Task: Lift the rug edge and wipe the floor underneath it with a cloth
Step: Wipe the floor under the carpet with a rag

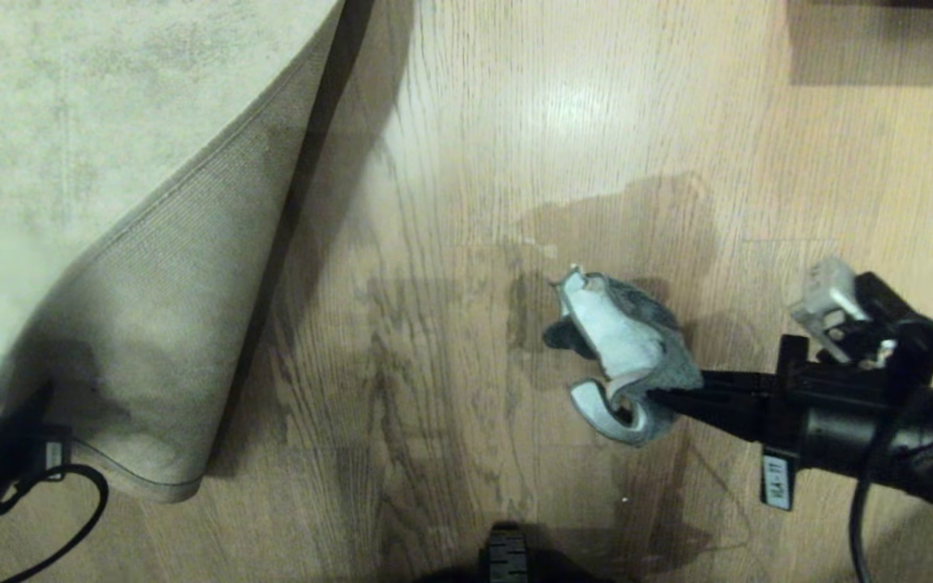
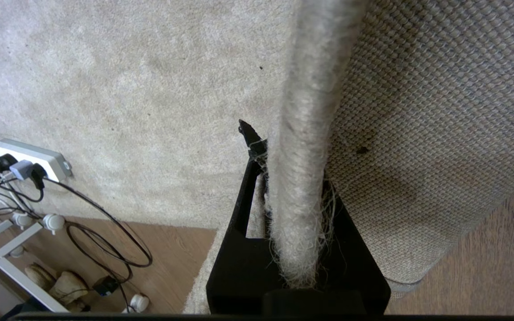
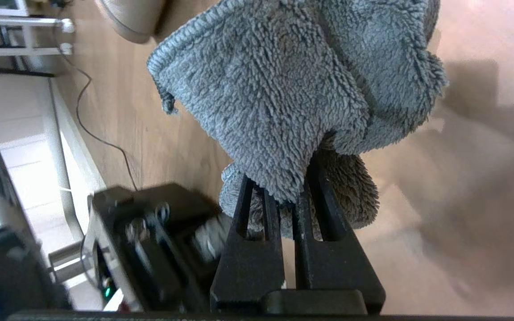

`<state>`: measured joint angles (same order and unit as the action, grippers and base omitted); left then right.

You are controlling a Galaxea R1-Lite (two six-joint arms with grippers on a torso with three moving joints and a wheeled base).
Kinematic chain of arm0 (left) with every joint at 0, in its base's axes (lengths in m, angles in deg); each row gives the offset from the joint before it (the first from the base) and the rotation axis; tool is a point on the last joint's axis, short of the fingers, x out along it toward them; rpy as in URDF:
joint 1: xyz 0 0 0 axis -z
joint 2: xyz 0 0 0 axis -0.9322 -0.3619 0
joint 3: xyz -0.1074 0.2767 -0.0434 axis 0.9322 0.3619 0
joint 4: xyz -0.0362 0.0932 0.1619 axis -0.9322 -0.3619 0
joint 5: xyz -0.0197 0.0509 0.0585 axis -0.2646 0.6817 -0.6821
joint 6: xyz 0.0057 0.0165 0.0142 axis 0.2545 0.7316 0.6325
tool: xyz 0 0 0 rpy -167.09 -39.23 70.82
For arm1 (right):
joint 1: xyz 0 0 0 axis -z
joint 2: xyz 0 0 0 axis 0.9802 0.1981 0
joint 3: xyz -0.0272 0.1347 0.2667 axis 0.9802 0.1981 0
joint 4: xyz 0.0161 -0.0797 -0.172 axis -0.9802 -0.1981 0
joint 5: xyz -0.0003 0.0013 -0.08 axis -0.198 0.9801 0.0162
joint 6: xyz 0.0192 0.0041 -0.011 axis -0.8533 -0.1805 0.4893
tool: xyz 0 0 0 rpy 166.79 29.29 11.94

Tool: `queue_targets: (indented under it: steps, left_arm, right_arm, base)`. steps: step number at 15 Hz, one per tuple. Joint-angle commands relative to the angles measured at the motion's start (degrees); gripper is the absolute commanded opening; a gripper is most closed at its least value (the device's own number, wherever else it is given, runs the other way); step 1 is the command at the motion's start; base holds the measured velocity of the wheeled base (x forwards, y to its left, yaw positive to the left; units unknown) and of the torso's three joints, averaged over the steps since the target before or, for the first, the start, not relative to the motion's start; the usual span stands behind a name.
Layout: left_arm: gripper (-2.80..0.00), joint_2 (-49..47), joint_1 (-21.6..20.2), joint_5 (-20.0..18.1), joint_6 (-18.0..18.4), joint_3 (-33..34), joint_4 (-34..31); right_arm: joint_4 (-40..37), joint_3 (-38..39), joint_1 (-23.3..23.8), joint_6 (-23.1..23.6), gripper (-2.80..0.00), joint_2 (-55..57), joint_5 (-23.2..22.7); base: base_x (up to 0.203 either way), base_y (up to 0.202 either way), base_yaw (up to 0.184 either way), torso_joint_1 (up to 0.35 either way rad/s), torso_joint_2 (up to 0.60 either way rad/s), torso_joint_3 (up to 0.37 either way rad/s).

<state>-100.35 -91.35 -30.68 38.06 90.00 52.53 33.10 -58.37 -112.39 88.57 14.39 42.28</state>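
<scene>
Head view: the rug edge [image 1: 159, 340] is folded back, tan backing up, over the floor [image 1: 466, 162]; the right gripper [image 1: 661, 397] holds the cloth [image 1: 624, 348] above bare planks. Left wrist view: the left gripper [image 2: 283, 187] has its jaws clamped on the rug edge [image 2: 301, 156]. Right wrist view: jaws closed on the cloth [image 3: 292, 89].

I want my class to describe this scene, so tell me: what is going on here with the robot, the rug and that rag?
The left pincer is shut on the rug edge, holding the corner folded up so its woven backing shows. The right pincer is shut on the cloth and holds it out over the floor beside the lifted rug.
</scene>
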Motion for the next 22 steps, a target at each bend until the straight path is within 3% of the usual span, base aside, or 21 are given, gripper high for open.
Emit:
queue_targets:
  steps: [1,5,12,17,22]
  left_arm:
    - [-2.80,0.1,0.0,0.1,0.2,0.0,2.7]
    - [-2.80,0.3,-0.1,0.3,0.1,0.0,2.7]
    - [-2.80,0.4,0.0,0.1,0.2,0.0,2.7]
    - [-2.80,0.3,0.0,0.2,-0.1,0.0,2.7]
    - [-2.80,0.0,-0.1,0.3,-0.2,0.0,2.7]
  right_arm:
    - [6.2,-1.6,-5.2,0.0,-2.80,10.6,1.6]
    - [18.1,-4.7,-12.4,-0.2,-2.80,20.9,8.0]
    - [27.6,-14.0,-24.0,-2.8,-2.80,35.6,17.3]
    - [33.5,-22.0,-27.7,-3.1,-2.80,45.0,21.1]
    - [34.6,-27.4,-28.3,-2.9,-2.80,51.2,22.2]
  base:
    - [0.000,0.000,0.000,0.000,0.00,0.000]
    - [0.000,0.000,0.000,0.000,0.00,0.000]
    - [0.000,0.000,0.000,0.000,0.00,0.000]
    - [0.000,0.000,0.000,0.000,0.00,0.000]
    - [0.000,0.000,0.000,0.000,0.00,0.000]
